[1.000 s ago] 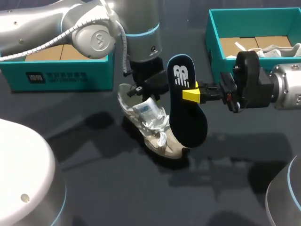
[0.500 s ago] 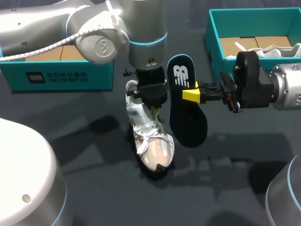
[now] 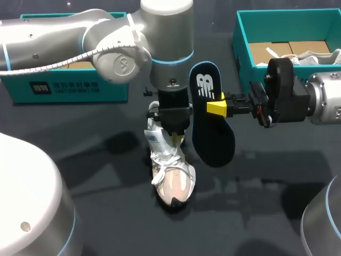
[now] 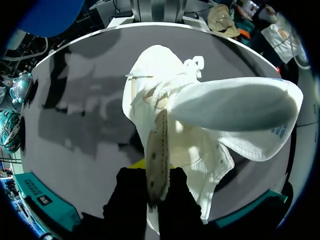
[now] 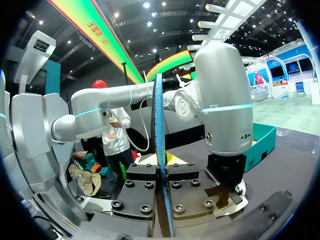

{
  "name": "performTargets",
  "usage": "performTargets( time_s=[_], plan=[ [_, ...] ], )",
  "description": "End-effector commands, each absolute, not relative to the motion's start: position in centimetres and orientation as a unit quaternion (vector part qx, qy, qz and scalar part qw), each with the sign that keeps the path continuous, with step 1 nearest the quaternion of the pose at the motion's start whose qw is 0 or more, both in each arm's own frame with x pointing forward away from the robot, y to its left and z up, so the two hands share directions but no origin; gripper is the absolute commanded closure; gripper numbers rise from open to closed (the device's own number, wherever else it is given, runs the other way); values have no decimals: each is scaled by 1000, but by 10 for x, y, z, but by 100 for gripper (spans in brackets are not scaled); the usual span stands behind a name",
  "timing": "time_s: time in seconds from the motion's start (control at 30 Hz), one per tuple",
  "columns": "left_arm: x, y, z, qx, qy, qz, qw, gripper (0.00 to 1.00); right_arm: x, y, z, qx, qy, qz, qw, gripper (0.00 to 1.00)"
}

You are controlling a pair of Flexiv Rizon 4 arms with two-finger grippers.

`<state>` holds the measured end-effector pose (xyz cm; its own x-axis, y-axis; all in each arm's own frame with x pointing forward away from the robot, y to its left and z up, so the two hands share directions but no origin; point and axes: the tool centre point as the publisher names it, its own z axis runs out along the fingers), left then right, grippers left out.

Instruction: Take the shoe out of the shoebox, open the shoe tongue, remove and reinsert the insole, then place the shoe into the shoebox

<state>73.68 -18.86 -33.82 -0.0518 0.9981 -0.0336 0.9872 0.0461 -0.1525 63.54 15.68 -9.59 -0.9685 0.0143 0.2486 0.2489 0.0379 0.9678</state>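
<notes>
A white and beige shoe (image 3: 170,170) rests on the dark table, toe toward the near edge. My left gripper (image 3: 175,137) stands over its heel end, shut on the shoe's collar edge. In the left wrist view that edge (image 4: 156,155) runs up between the black fingers of the gripper (image 4: 156,172), and the shoe's tongue (image 4: 235,105) is folded out to one side. My right gripper (image 3: 216,107) is shut on the black insole (image 3: 212,128), held upright just right of the shoe. From the right wrist the insole (image 5: 159,125) shows edge-on between the gripper's (image 5: 161,161) yellow tips.
A teal shoebox (image 3: 64,85) stands at the back left behind my left arm. A second teal shoebox (image 3: 241,42) at the back right holds another white shoe (image 3: 314,56). Rounded robot housings (image 3: 26,197) fill the near corners.
My left arm has shifted right and turned the shoe, so its toe now points toward the near edge instead of the lower right. The right arm and insole have not moved.
</notes>
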Motion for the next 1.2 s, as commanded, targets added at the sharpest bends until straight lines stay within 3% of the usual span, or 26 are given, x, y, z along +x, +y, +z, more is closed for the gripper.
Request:
performTargets(
  time_s=[0.03,0.5,0.6,0.7,0.8,0.83,0.87,1.03,1.2],
  plan=[
    [734,-198,-348,-695,-714,65,47,100,635,159,-97,-93,-716,-687,85,100],
    [729,-215,-371,-702,-708,57,60,100,635,159,-97,-93,-716,-687,85,100],
    [729,-217,-374,-700,-710,52,56,79,635,159,-97,-93,-716,-687,85,100],
    [730,-218,-374,-698,-712,55,49,51,635,159,-97,-93,-716,-687,85,100],
    [733,-218,-368,-690,-720,63,37,31,635,159,-97,-93,-716,-687,85,100],
    [733,-217,-363,-688,-721,70,34,9,635,159,-97,-93,-716,-687,85,100],
    [734,-216,-358,-687,-722,79,27,0,635,159,-97,-93,-716,-687,85,100],
    [745,-212,-322,-667,-732,136,-30,0,635,159,-97,-93,-716,-687,85,100],
    [763,-213,-270,-623,-726,258,-131,0,635,159,-97,-93,-716,-687,85,100]
  ],
)
